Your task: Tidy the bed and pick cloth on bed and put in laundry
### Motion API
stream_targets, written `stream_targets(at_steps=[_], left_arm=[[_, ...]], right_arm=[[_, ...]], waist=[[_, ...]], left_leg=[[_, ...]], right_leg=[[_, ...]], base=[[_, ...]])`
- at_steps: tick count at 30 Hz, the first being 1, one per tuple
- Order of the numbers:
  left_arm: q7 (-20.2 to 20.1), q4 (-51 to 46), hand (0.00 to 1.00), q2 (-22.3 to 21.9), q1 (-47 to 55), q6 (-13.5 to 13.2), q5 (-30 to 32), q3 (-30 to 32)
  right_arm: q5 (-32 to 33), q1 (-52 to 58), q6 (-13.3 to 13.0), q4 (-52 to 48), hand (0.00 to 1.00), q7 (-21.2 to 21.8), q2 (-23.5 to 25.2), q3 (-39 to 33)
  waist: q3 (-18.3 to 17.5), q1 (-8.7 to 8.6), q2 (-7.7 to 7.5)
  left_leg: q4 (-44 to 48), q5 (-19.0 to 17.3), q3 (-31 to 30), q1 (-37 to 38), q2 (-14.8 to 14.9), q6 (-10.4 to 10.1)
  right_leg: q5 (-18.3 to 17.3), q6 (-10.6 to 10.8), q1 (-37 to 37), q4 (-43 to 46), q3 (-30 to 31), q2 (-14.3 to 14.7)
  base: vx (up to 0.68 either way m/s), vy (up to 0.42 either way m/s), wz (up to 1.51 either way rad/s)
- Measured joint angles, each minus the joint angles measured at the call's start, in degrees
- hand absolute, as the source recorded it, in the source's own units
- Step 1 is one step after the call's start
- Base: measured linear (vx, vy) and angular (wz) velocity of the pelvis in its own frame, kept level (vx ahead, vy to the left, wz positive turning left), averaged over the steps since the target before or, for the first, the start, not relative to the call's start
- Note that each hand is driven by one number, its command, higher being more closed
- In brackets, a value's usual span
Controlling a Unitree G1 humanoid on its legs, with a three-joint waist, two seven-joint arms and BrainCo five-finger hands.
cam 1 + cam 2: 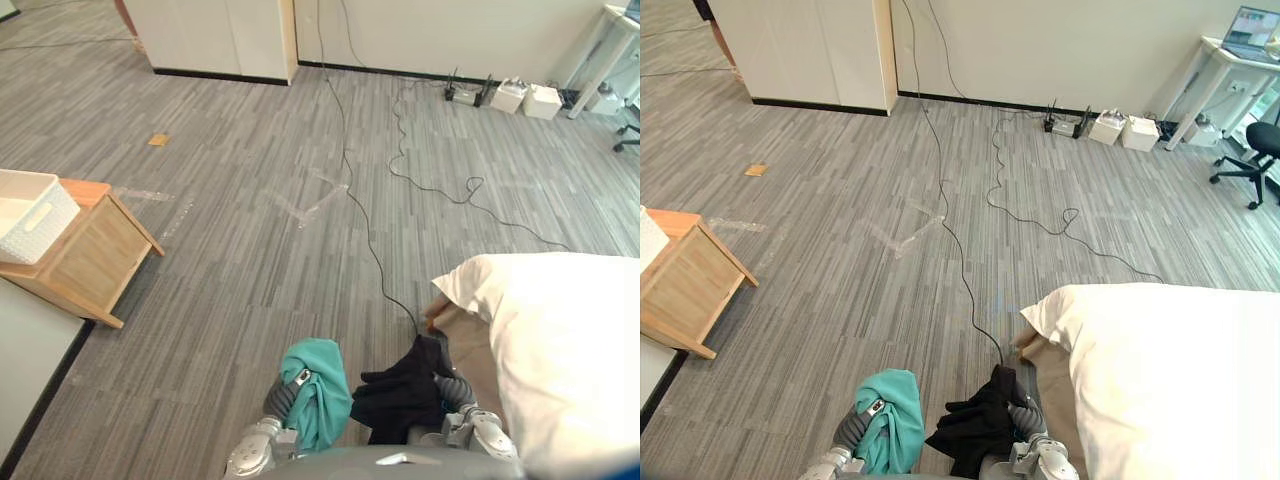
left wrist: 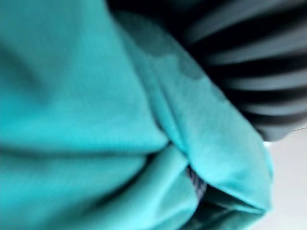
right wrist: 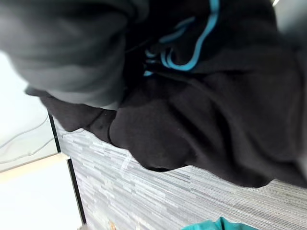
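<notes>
A teal cloth hangs draped over my left hand low in the eye views, and it fills much of the left wrist view. Just to its right, a black cloth with a blue cord hangs bunched over my right hand. Both cloths are off the floor. The bed with its white duvet lies at the lower right, close beside the right arm. A white slotted basket stands on a wooden cabinet at the left.
Grey carpet floor stretches ahead. Black cables run across it from the far wall to the bed's corner. Power boxes sit by that wall, a white cupboard at the back, and a desk with an office chair far right.
</notes>
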Motion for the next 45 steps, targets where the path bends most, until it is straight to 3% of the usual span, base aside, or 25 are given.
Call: stream_targets(at_steps=[3, 5, 7, 9, 12, 14, 16, 17, 19, 20, 21, 22, 25, 27, 28, 29, 30, 33, 34, 36, 38, 40, 42, 44, 45], left_arm=[[-0.43, 2.16, 1.00, 0.51, 0.76, -2.20, 0.37, 0.86], [-0.41, 4.35, 1.00, -1.60, 1.79, -2.27, 1.67, 0.66], [-0.68, 3.53, 1.00, -2.79, 2.13, -3.02, 2.24, 0.85], [-0.99, 1.78, 1.00, -3.96, 2.76, -4.92, 2.34, 0.93], [-1.25, -0.93, 1.00, -3.90, 3.61, -6.62, 4.38, 1.01], [-2.22, -1.37, 1.00, -3.96, 3.71, -7.30, 4.30, 1.06], [-2.45, -2.62, 1.00, -3.84, 3.71, -7.23, 4.07, 1.15], [-2.42, -3.06, 1.00, -3.63, 3.74, -7.14, 3.63, 1.11], [-2.01, -3.01, 1.00, -3.92, 3.87, -6.77, 1.77, 0.58], [-2.02, -3.00, 1.00, -4.01, 4.09, -6.10, 0.55, 0.40], [-2.03, -2.82, 1.00, -4.02, 4.04, -5.89, -0.18, 0.47], [-2.10, -4.36, 1.00, -2.48, 3.71, -5.58, -0.66, 1.07], [-1.86, -3.16, 1.00, -1.45, 2.65, -4.51, -1.31, 1.33], [-1.40, -2.99, 1.00, -1.84, 2.50, -4.33, -1.40, 1.31], [-0.12, -2.90, 1.00, -1.47, 2.57, -4.30, -1.48, 1.31], [0.42, -2.91, 1.00, -1.43, 2.61, -4.26, -1.46, 1.26], [1.13, -2.95, 1.00, -1.29, 2.63, -4.03, -1.43, 1.25], [4.48, -1.72, 1.00, -1.06, 3.11, -2.27, -0.94, 1.18], [5.32, -1.10, 1.00, -1.02, 3.07, -1.98, -0.74, 1.14], [8.27, -0.80, 1.00, -0.34, 2.82, -1.22, -0.12, 1.14], [9.64, -0.55, 1.00, -0.42, 2.34, -0.30, -0.09, 1.17], [9.72, 0.16, 1.00, -0.68, 1.93, 0.04, 0.23, 1.26], [9.49, 2.14, 1.00, -0.99, 1.22, -0.50, 1.66, 2.95], [9.12, 3.37, 1.00, -1.47, 1.41, -1.55, 1.73, 4.63], [8.82, 3.85, 1.00, -1.76, 2.11, -2.26, 1.66, 5.70]], right_arm=[[0.01, 1.53, -2.19, 0.99, 1.00, 1.86, 0.25, -0.37], [0.25, 1.57, -1.98, 1.17, 1.00, 3.03, -1.72, -0.70], [0.55, 1.05, -1.20, 1.55, 1.00, 2.97, -1.89, -0.79], [1.02, 0.59, -0.59, 1.44, 1.00, 3.05, -3.22, 0.12], [2.11, -0.75, 0.51, 0.70, 1.00, 2.75, -3.22, -0.14], [2.32, -0.97, 1.39, -0.58, 1.00, 2.71, -3.27, -0.62], [2.22, -1.29, 2.10, -1.00, 1.00, 2.72, -3.02, -1.70], [2.13, -1.12, 2.17, -1.12, 1.00, 2.72, -2.75, -2.78], [1.38, 0.22, 2.02, -1.24, 1.00, 2.79, -2.63, -4.00], [0.01, 1.26, 1.11, -1.20, 1.00, 2.81, -2.35, -4.23], [-0.36, 1.74, 0.82, -0.82, 1.00, 2.80, -2.04, -4.31], [-1.09, 1.72, 0.03, 0.06, 1.00, 2.59, -0.49, -4.28], [-1.36, 1.53, -2.25, -0.45, 1.00, 2.45, 0.23, -3.95], [-2.27, 0.84, -2.21, -0.58, 1.00, 2.31, 0.63, -3.91], [-2.61, 0.25, -2.21, -1.20, 1.00, 2.16, 1.33, -3.89], [-3.46, 0.04, -2.21, -1.57, 1.00, 2.06, 1.61, -3.75], [-4.55, -0.02, -2.21, -2.67, 1.00, 1.98, 1.91, -3.18], [-6.41, 1.85, -2.26, -4.76, 1.00, 1.39, 1.98, -2.03], [-6.82, 2.57, -2.33, -6.02, 1.00, 1.21, 2.05, -1.68], [-6.92, 3.59, -2.38, -7.46, 1.00, 0.53, 2.27, -0.07], [-7.28, 3.17, -2.34, -7.79, 1.00, 0.09, 2.29, 0.03], [-7.27, 2.06, -2.11, -8.00, 1.00, -0.41, 2.37, 0.06], [-7.23, 0.35, -1.20, -8.78, 1.00, -0.45, 2.33, 0.18], [-7.25, 0.07, -0.70, -10.78, 1.00, -0.30, 2.27, 0.16], [-7.07, 0.04, 2.14, -11.84, 1.00, -0.33, 2.34, 0.21]], waist=[[-0.67, 0.36, -0.71], [-3.06, 0.61, 2.83], [-2.97, 0.37, 3.30], [-2.24, 1.52, 4.89], [-1.96, 2.97, 4.49], [-1.59, 3.77, 4.35], [-0.48, 3.70, 4.00], [-0.05, 3.72, 3.39], [0.15, 3.66, 3.67], [-0.04, 3.64, 4.43], [-0.03, 3.91, 4.15], [-0.20, 3.79, 2.00], [-0.65, 4.45, 1.28], [-0.62, 5.11, 1.18], [-0.59, 5.42, 1.14], [-0.48, 5.37, 0.82], [-0.45, 5.43, 0.05], [-1.13, 4.92, 0.40], [-1.51, 4.50, -0.06], [-2.00, 3.35, -0.68], [-2.05, 3.51, -0.71], [-2.05, 3.52, -0.37], [-2.04, 4.06, -0.51], [-1.68, 4.20, -1.18], [-1.24, 4.12, -0.98]], left_leg=[[6.26, -6.21, -2.53, 0.63, 1.00, -2.83], [12.38, -8.36, -2.85, -0.62, 6.01, -4.12], [25.67, -5.59, -2.38, -6.62, 7.29, -1.96], [44.93, 0.72, -2.24, -13.79, 10.57, -2.11], [56.49, -1.27, -1.68, -21.01, 7.67, -2.70], [51.68, -3.48, 0.96, -22.95, 4.85, -3.44], [39.03, -5.16, 5.81, -22.37, 1.59, -3.18], [26.61, -3.43, 9.22, -21.36, -1.41, -2.79], [6.36, 5.65, 12.99, -19.14, -4.61, -2.78], [-1.15, 11.94, 13.44, -18.52, -4.55, -0.84], [-0.56, 17.03, 13.39, -18.28, -4.36, 4.00], [0.49, 15.16, 13.43, -17.85, -7.13, 6.43], [2.40, 11.45, 13.18, -18.06, -9.76, 9.46], [4.62, 7.82, 13.27, -16.92, -10.33, 10.31], [5.42, 4.96, 12.34, -13.88, -10.81, 10.41], [5.58, 3.75, 11.64, -12.30, -11.15, 10.27], [5.42, 1.57, 10.65, -9.34, -11.87, 9.77], [2.31, -0.83, 6.86, -1.84, -12.89, 8.58], [0.67, -0.93, 5.50, 0.22, -12.97, 8.51], [-1.02, -0.95, 1.19, 3.83, -12.68, 8.27], [-1.30, -1.69, -2.17, 5.46, -11.94, 6.99], [-1.25, -2.83, -5.49, 6.41, -10.40, 5.09], [-0.14, -4.38, -7.52, 6.53, -8.65, 2.53], [1.12, -6.50, -7.56, 8.29, -7.91, -0.82], [2.06, -8.10, -7.70, 9.83, -7.04, -2.86]], right_leg=[[-0.32, -5.16, -0.47, 5.98, -0.02, -0.80], [-6.04, -7.27, -0.32, 8.37, -2.43, 3.74], [-7.83, -7.63, 1.90, 7.74, -3.86, 4.58], [-8.84, -8.96, 9.01, 2.37, -4.07, 7.89], [-9.82, -10.00, 14.85, -2.55, -2.14, 8.90], [-9.25, -10.33, 17.83, -4.63, -1.49, 8.42], [-8.96, -10.04, 20.80, -5.06, -1.72, 7.28], [-9.25, -9.24, 22.41, -5.19, -2.18, 5.79], [-9.67, -7.25, 25.44, -6.67, -2.48, 5.68], [-10.70, -5.18, 27.76, -7.76, -2.58, 7.29], [-11.49, -4.04, 29.18, -8.09, -2.72, 7.56], [-11.55, -2.77, 30.73, -8.11, -3.78, 5.79], [-7.54, -0.59, 30.30, -5.80, -3.22, 3.21], [-5.55, 2.06, 28.52, 1.66, -1.93, 1.48], [-3.20, 3.58, 24.45, 15.79, -1.01, -0.86], [-0.59, 3.27, 21.86, 23.02, -0.29, -2.07], [1.76, 2.61, 15.96, 37.91, 1.27, -4.78], [-2.80, -1.65, 6.64, 53.21, -1.21, -8.54], [-4.89, -2.30, 3.73, 52.67, -2.01, -8.70], [-9.68, -0.92, -1.37, 42.98, -4.89, -8.03], [-10.43, -1.05, -3.68, 29.69, -6.67, -6.68], [-6.24, -1.30, -4.71, 12.87, -6.39, -3.78], [2.65, -0.41, -7.84, -2.34, -3.28, -1.30], [5.57, -1.33, -9.59, -4.01, -1.25, -1.10], [6.92, -2.87, -9.54, -4.05, -1.21, -0.72]], base=[[0.35, -0.316, 0.46], [0.47, -0.314, 0.29], [0.41, -0.251, 0.24], [0.45, -0.261, 0.03], [0.42, -0.137, -0.33], [0.45, -0.022, -0.39], [0.53, 0.053, -0.18], [0.48, 0.089, -0.03], [0.48, 0.114, 0.02], [0.39, 0.111, 0.06], [0.55, 0.168, 0.31], [0.44, 0.140, 0.35], [0.48, 0.149, 0.29], [0.48, 0.152, 0.21], [0.42, 0.150, 0.18], [0.48, 0.170, 0.25], [0.29, 0.096, 0.23], [0.34, 0.096, 0.43], [0.34, 0.049, 0.78], [0.44, -0.024, 0.99], [0.41, -0.084, 0.94], [0.49, -0.135, 0.95], [0.50, -0.183, 0.76], [0.41, -0.177, 0.59], [0.61, -0.279, 0.73]])
